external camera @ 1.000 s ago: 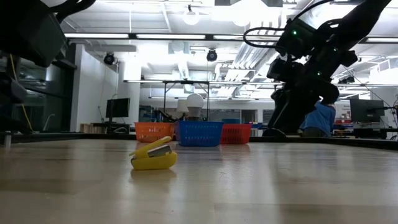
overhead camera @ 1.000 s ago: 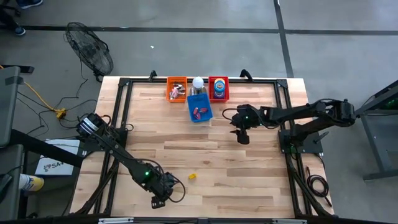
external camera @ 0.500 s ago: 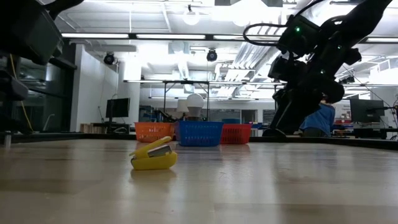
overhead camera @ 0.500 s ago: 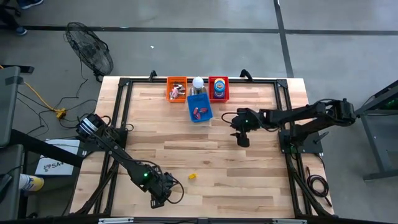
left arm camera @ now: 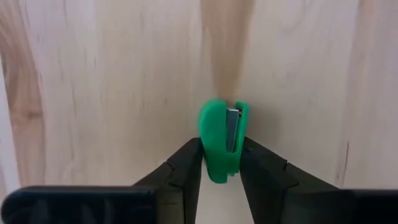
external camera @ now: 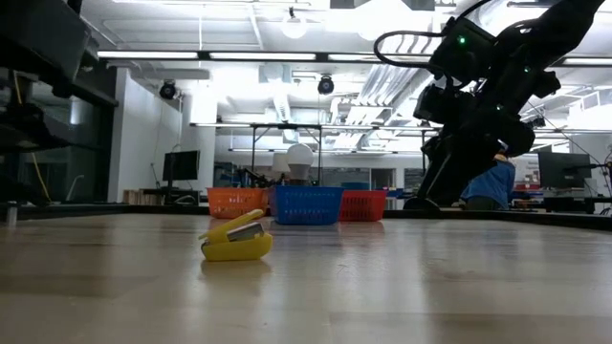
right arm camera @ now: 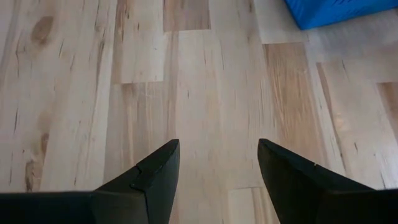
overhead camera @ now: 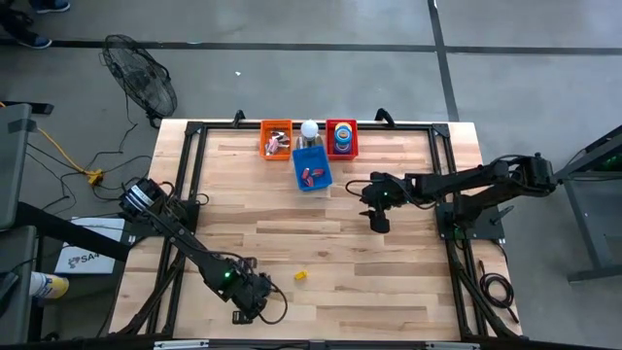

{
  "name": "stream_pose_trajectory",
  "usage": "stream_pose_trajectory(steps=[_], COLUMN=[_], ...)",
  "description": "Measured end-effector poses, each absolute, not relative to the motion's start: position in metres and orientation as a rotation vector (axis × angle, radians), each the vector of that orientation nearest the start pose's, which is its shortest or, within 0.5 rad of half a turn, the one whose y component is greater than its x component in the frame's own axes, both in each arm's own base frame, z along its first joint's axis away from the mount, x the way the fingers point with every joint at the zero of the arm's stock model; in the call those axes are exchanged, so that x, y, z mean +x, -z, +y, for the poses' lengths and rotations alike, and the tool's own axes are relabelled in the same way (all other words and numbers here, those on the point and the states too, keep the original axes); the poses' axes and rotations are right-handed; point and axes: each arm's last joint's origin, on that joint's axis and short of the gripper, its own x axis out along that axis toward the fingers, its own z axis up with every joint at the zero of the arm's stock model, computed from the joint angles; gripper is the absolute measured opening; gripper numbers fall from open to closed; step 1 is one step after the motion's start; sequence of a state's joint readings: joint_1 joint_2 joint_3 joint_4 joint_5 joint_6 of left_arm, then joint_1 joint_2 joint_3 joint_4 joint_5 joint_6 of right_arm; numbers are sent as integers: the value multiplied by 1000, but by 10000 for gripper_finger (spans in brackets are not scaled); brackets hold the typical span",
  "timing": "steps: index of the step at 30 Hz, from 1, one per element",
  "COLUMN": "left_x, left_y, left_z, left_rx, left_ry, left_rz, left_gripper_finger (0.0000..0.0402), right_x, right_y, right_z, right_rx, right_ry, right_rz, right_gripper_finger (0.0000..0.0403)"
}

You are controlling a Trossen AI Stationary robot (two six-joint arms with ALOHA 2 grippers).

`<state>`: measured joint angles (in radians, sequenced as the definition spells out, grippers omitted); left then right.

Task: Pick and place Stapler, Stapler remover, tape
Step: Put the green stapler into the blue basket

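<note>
One camera looks straight down on the whole wooden surface (overhead camera: 321, 233). Another sits level at its edge. Both show the three bins (external camera: 308, 204). Wrist cameras look closely downward.

A black round floor fan (overhead camera: 142, 81) stands on the grey floor off the far left corner of the pale wooden plank bench (overhead camera: 282, 224). A yellow cable (overhead camera: 60, 153) trails nearby.

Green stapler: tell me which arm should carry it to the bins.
Left. Its tool already pinches the green stapler between both fingers. The right tool hangs open and empty beside the blue bin.
</note>
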<state>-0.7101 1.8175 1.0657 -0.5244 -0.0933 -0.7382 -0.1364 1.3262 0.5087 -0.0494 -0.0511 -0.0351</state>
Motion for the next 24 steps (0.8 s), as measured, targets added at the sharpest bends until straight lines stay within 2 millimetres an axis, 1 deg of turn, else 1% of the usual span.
stream_pose_trajectory(steps=[5, 11, 13, 15, 17, 20, 22, 24], left_x=[255, 256, 258, 261, 263, 273, 282, 292], left_y=[-144, -144, -145, -144, -143, -145, -145, -146], left_z=[-215, -214, -213, -209, -200, -183, -167, -147], left_rx=[-28, 10, 41, 94, 168, 206, 220, 248], left_ry=[130, 104, 62, -24, -137, -270, -352, -437], left_rz=[1265, 1229, 1188, 1124, 1072, 1013, 997, 986], left_gripper_finger=[97, 92, 81, 63, 49, 50, 50, 50], right_x=[228, 228, 228, 228, 228, 228, 229, 229], right_y=[-148, -148, -148, -148, -148, -148, -149, -149], right_z=[-30, -30, -30, -30, -30, -30, -30, -31], right_rx=[62, 82, 82, 82, 82, 82, 75, 49], right_ry=[71, 80, 80, 80, 80, 80, 80, 98], right_rz=[864, 863, 863, 863, 863, 861, 855, 855], right_gripper_finger=[208, 208, 208, 208, 208, 208, 208, 208])
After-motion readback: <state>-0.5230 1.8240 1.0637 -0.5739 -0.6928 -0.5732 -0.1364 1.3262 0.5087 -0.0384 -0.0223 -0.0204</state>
